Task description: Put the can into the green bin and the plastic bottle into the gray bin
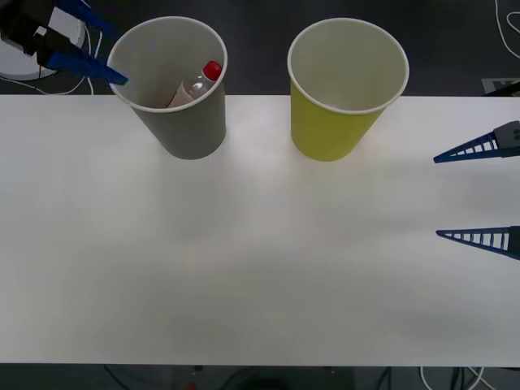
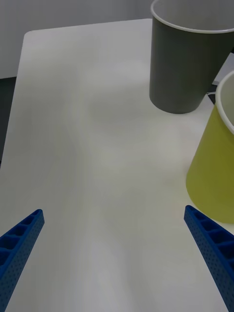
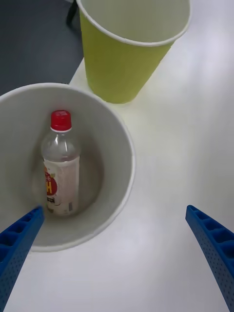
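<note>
**Both claws released, bottle lying in the gray bin**

Blue fingers of the right claw (image 1: 479, 193) slant down over the white counter (image 1: 244, 260), spread wide and gripping nothing, the green bin (image 1: 341, 89) well ahead of them. Left claw (image 1: 85, 49) hangs released by the gray bin's (image 1: 175, 89) left rim. The plastic bottle (image 3: 59, 163) leans inside that bin, red cap up.
</note>
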`<state>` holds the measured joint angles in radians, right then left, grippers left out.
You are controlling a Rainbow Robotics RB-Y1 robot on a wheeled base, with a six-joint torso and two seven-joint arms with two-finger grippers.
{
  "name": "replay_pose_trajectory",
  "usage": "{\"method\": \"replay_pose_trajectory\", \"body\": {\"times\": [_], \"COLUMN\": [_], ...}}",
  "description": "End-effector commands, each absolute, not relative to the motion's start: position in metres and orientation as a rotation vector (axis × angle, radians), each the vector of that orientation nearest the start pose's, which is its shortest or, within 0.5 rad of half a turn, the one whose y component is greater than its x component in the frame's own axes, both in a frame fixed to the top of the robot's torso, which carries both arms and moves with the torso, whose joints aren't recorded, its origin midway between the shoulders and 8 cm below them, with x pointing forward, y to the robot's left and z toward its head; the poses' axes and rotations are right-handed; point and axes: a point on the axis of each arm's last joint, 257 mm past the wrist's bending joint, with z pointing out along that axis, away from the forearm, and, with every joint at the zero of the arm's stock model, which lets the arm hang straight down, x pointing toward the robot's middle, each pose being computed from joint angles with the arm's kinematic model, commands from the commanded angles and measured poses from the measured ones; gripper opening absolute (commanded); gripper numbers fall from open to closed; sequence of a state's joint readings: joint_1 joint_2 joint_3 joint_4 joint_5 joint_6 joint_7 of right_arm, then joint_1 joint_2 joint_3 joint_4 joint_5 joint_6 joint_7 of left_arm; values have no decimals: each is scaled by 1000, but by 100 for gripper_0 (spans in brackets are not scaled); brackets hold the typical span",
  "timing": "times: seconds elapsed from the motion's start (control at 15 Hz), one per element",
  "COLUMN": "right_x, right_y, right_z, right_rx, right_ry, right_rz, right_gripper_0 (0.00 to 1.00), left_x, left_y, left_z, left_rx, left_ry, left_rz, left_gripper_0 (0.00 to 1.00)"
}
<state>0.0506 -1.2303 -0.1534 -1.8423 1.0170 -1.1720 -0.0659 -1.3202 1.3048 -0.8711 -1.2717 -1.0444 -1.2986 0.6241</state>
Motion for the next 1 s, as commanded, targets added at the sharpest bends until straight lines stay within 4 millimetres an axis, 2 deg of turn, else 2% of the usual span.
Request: {"method": "replay_pose_trajectory", "body": {"times": [0.07,0.27,0.53,0.73,1.0], "right_x": [366,366,366,366,366], "right_y": [-263,-263,-263,-263,-263], "right_z": [-105,-105,-105,-105,-105], "right_rx": [-1536,-1536,-1536,-1536,-1536], "right_ry": [1501,1501,1501,1501,1501], "right_rz": [414,414,414,414,414], "right_gripper_0": [100,100,100,100,100], "left_x": [492,484,476,465,449], "left_y": [238,244,239,236,235], "left_z": [13,7,-5,-11,-28], "left_rx": [1450,1455,1425,1427,1436], "left_ry": [1911,1903,1852,1814,1756], "left_rz": [-394,-398,-484,-506,-496], "left_gripper_0": [100,100,100,100,100]}}
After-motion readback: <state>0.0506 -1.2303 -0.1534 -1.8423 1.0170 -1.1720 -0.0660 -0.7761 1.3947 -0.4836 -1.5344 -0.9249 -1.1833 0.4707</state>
